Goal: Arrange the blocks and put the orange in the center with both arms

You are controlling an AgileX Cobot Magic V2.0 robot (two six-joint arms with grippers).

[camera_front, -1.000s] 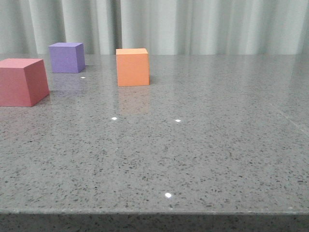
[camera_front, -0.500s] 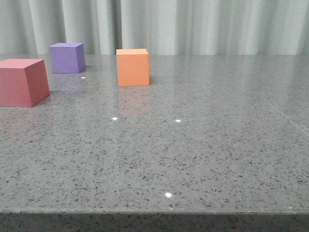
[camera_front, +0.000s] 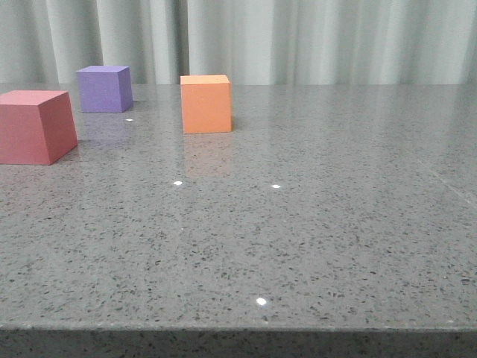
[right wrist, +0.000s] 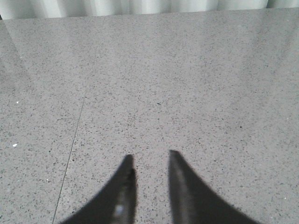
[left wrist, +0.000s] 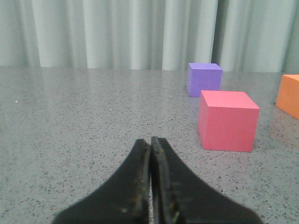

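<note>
1. Nearest the left wrist camera, the left tool (left wrist: 150,144) had its two dark fingers pressed together with nothing between them, low over the speckled grey worktop (camera_front: 313,224).
2. In the right wrist view, the right tool (right wrist: 149,161) showed a narrow gap between its fingertips, holding nothing, with only bare worktop ahead of it.
3. In the front view, the red-pink cube (camera_front: 36,125) sat at the left edge of the frame, nearest of the three blocks.
4. The orange cube (camera_front: 206,104) stood farther back, upper centre-left of the frame, apart from the others, its reflection faint on the worktop below it.
5. The purple cube (camera_front: 104,89) was farthest, upper left, just behind and right of the red-pink one.
6. Pale pleated curtains (camera_front: 298,41) closed the background.
7. No container appeared in any view.
</note>
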